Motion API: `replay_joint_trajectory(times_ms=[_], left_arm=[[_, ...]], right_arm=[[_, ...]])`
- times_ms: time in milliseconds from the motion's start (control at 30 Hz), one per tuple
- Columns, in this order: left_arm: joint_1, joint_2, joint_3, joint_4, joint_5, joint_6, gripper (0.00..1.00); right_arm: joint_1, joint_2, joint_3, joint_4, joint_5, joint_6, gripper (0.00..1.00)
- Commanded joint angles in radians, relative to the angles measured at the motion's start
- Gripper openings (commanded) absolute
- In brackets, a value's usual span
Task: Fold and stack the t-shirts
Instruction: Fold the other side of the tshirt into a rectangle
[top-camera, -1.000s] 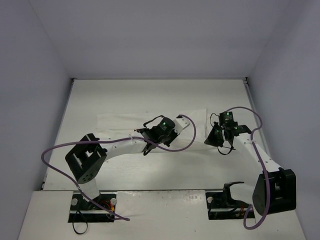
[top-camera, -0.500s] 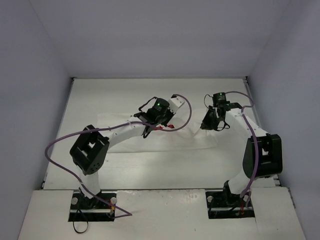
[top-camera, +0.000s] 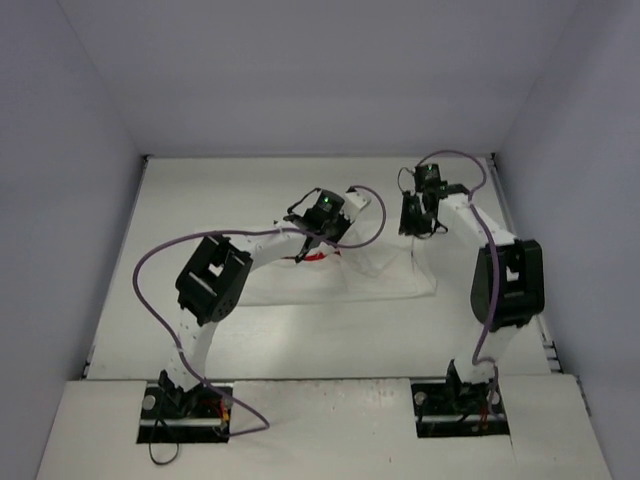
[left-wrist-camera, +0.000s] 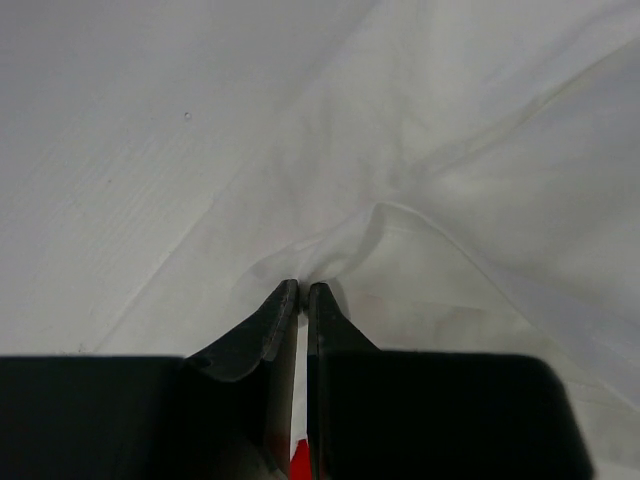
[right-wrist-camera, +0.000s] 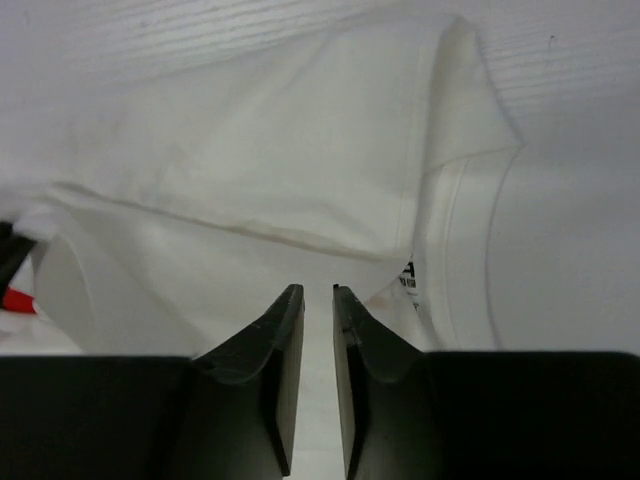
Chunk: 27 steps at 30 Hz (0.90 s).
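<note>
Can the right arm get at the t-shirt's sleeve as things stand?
Probably yes. The right gripper hangs close over the t-shirt, jaws slightly apart and empty, and the sleeve lies flat just ahead with nothing over it. The left gripper pinches the fabric elsewhere, out of the way.

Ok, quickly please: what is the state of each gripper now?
Left gripper: closed, pinching the shirt.
Right gripper: slightly open, above the shirt, holding nothing that I can see.

Pale grey-lilac walls (top-camera: 320, 70) boxing in three sides, white counter (top-camera: 200, 190) in middle, light soft and even, bit bluish tbh.
</note>
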Motion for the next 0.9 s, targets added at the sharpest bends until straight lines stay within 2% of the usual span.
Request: replay_joint_trajectory(times_ms=[0, 133, 200, 433, 633, 733, 867], left_arm=[[0.029, -0.065, 0.059, 0.028, 0.069, -0.038, 0.00], [0.039, -0.072, 0.034, 0.032, 0.133, -0.059, 0.00], [0.039, -0.075, 0.026, 0.035, 0.161, -0.066, 0.00], [0.051, -0.075, -0.006, 0.047, 0.240, -0.107, 0.00], [0.065, -0.063, 0.023, 0.022, 0.271, -0.119, 0.00], [0.066, -0.056, 0.056, -0.053, 0.281, -0.102, 0.00], [0.068, -0.059, 0.063, -0.068, 0.280, -0.094, 0.00]], right_arm=[[0.077, -0.232, -0.123, 0.068, 0.051, -0.269, 0.23], [0.084, -0.403, -0.328, 0.196, -0.029, -0.309, 0.41], [0.091, -0.466, -0.402, 0.251, -0.070, -0.320, 0.47], [0.119, -0.635, -0.590, 0.447, -0.195, -0.383, 0.46], [0.199, -0.607, -0.625, 0.514, -0.193, -0.407, 0.44], [0.257, -0.581, -0.626, 0.548, -0.160, -0.425, 0.48], [0.284, -0.525, -0.636, 0.584, -0.154, -0.442, 0.50]])
